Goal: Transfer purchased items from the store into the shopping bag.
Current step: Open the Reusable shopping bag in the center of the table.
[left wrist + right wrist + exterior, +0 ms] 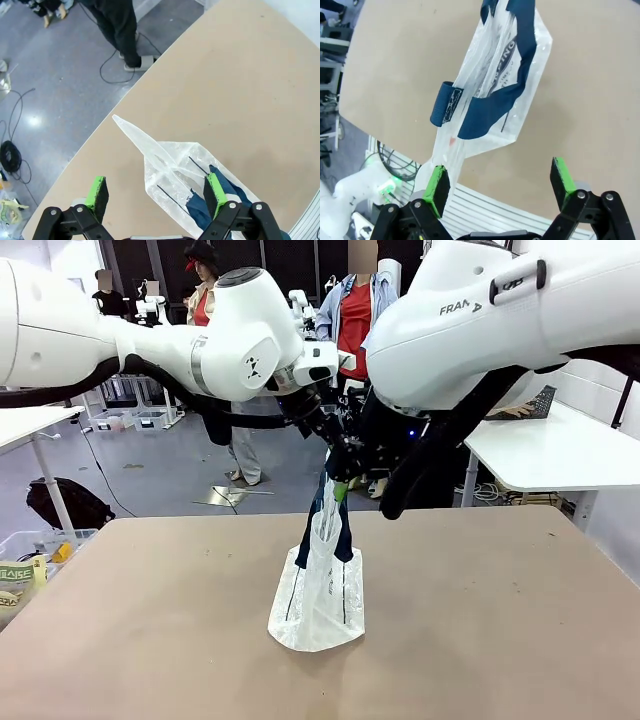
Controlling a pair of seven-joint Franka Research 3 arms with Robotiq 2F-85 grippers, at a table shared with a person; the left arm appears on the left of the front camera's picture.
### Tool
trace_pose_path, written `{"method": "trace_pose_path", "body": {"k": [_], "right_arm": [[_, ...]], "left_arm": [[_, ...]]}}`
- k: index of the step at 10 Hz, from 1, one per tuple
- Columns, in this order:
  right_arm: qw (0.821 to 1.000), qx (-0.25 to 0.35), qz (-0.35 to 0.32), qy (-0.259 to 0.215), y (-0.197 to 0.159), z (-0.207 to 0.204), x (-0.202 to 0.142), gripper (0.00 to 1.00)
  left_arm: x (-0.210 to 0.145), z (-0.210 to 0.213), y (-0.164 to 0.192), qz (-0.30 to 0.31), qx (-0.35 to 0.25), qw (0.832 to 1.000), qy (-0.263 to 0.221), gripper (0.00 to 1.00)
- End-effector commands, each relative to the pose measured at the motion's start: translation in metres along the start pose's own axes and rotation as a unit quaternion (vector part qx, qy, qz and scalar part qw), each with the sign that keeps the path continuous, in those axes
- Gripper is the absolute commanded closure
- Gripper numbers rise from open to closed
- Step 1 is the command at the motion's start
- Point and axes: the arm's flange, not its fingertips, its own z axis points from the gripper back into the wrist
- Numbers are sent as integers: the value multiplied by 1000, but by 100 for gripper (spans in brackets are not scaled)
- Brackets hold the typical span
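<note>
brown table (500,620) carries the bag (318,600) at its middle, standing, its top drawn up toward 12 o'clock. left claw (156,189) gapes wide, gripping nothing; the bag's navy strap (199,212) lies against its 4 o'clock pad (216,192). right claw (499,169) gapes wide too, crinkly plastic meeting its 8 o'clock pad (439,185).
</note>
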Motion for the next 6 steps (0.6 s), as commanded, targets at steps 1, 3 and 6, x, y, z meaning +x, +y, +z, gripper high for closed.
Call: {"method": "trace_pose_path", "body": {"k": [1, 3, 6], "right_arm": [[1000, 3, -10, 5, 5, -5, 4, 0], [1000, 3, -11, 10, 6, -12, 3, 0], [1000, -2, -11, 15, 9, -19, 2, 0]], "left_arm": [[6, -1, 1, 11, 6, 1000, 20, 0], [3, -8, 4, 13, 10, 999, 40, 0], [-1, -17, 2, 14, 7, 998, 64, 0]]}}
